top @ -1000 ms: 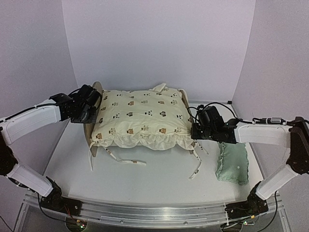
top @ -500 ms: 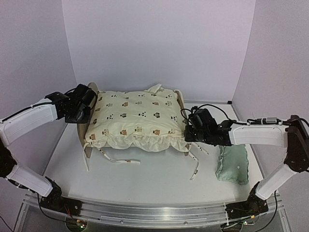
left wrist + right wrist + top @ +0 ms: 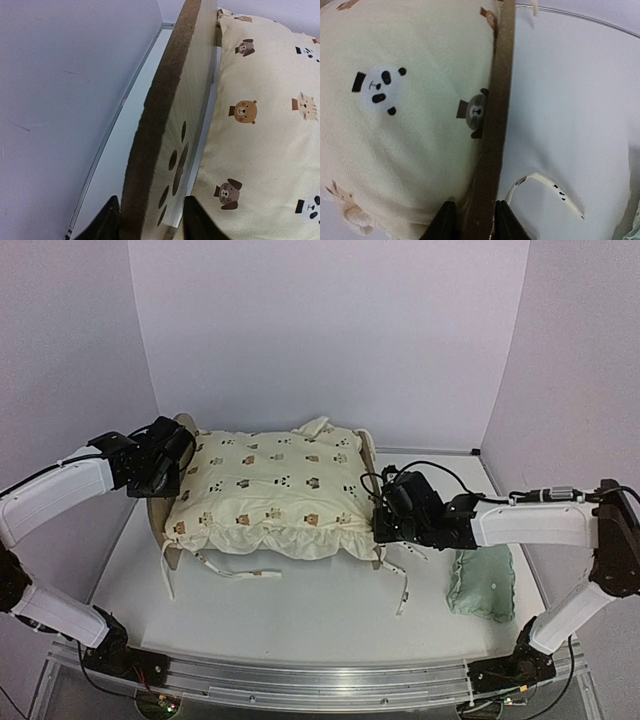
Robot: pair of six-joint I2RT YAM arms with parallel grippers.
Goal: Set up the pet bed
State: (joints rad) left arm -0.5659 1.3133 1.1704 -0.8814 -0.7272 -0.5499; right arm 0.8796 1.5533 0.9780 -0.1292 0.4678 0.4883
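Left gripper (image 3: 151, 222): open around the pet bed (image 3: 160, 515) at its paw-print headboard. Right gripper (image 3: 475, 220): partly open around the opposite end board. Bed, with cushion (image 3: 270, 485) aboard: shifted left and nearer within the last second, farther from the mint pillow (image 3: 480, 580). Judged: repositioning under way.

From above, the bear-print cushion (image 3: 270, 490) hides the base and rails of the pet bed (image 3: 157, 515). Frame edges crop the left hand (image 3: 151, 222) and right hand (image 3: 470, 220) to finger stubs, the mint pillow (image 3: 634, 233) to a sliver.
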